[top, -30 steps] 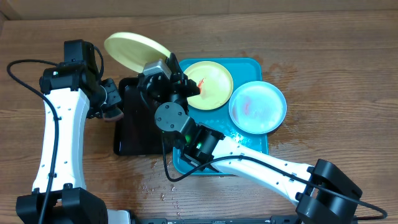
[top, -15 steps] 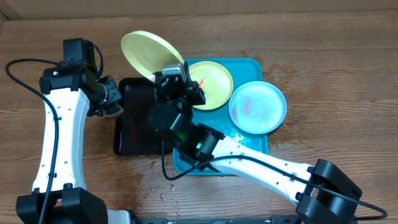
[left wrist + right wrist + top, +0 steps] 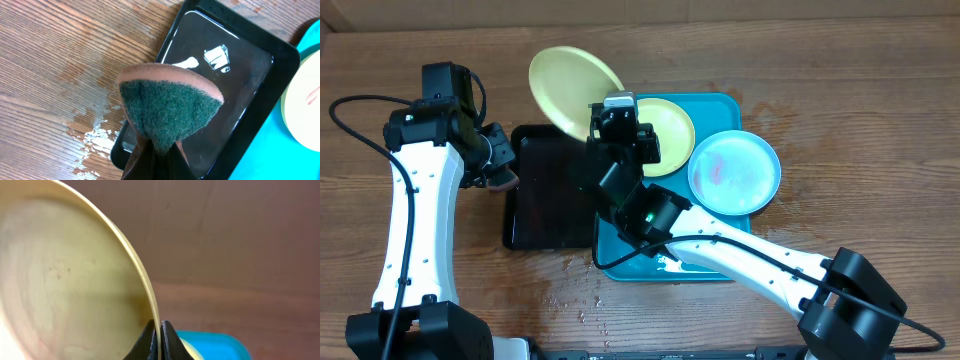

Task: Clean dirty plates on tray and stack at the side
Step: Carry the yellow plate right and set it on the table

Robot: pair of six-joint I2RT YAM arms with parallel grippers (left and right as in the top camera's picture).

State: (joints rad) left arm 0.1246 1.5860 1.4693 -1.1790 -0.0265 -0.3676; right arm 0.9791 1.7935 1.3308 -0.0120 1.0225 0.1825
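My right gripper (image 3: 603, 127) is shut on the rim of a yellow-green plate (image 3: 570, 88) and holds it tilted in the air over the far edge of the black tray (image 3: 545, 195); in the right wrist view the plate (image 3: 75, 285) fills the left side, pinched between the fingers (image 3: 158, 335). A second yellow-green plate (image 3: 670, 128) and a pale blue-white plate (image 3: 735, 172) with red smears lie on the teal tray (image 3: 730, 232). My left gripper (image 3: 498, 170) is shut on a brown-and-green sponge (image 3: 167, 107) at the black tray's left edge (image 3: 245, 75).
Wet patches mark the wood left of the black tray (image 3: 95, 137) and in front of it (image 3: 565, 295). Bare wooden table surrounds both trays. The right arm stretches across the teal tray's front.
My right gripper has carried the held yellow-green plate to the right, toward the teal tray. The left arm with the sponge has stayed in place.
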